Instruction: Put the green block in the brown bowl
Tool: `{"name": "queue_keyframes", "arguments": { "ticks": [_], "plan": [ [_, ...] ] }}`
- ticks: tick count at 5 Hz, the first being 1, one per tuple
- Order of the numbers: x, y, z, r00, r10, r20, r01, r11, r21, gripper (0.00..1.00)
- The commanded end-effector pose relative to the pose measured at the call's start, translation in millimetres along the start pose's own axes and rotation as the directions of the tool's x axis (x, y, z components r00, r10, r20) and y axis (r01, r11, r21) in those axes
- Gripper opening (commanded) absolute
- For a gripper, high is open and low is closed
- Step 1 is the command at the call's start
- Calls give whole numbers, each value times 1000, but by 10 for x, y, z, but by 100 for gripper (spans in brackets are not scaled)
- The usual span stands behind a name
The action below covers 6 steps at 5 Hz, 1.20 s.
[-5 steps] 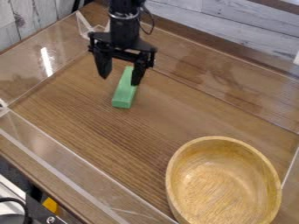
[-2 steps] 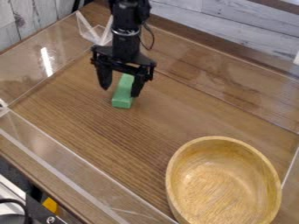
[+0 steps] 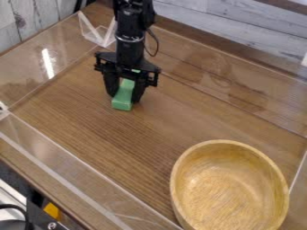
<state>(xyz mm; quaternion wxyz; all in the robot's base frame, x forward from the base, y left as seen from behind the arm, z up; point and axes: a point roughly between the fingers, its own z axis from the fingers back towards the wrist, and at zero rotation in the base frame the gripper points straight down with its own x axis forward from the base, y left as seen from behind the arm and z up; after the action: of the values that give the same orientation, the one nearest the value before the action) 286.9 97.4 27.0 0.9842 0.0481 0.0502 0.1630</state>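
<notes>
Green block (image 3: 122, 96) partly hidden

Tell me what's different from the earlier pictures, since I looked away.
The gripper has come down, its fingers drawing in around the green block; whether they grip it yet, I can't tell. The block's near end shifted slightly left; the brown bowl stayed put.
</notes>
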Motion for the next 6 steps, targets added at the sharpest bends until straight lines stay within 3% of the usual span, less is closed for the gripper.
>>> {"name": "queue_keyframes", "arguments": {
  "ticks": [1, 3, 4, 6],
  "plan": [
    [54, 11, 196, 999, 1, 48, 0, 1000, -21, 0],
    [8, 6, 408, 998, -4, 62, 9, 997, -72, 0],
    [-29, -28, 616, 995, -12, 96, 22, 994, -106, 0],
    [-96, -315, 607, 989, -89, 120, 100, 991, -89, 0]
  ]
}}
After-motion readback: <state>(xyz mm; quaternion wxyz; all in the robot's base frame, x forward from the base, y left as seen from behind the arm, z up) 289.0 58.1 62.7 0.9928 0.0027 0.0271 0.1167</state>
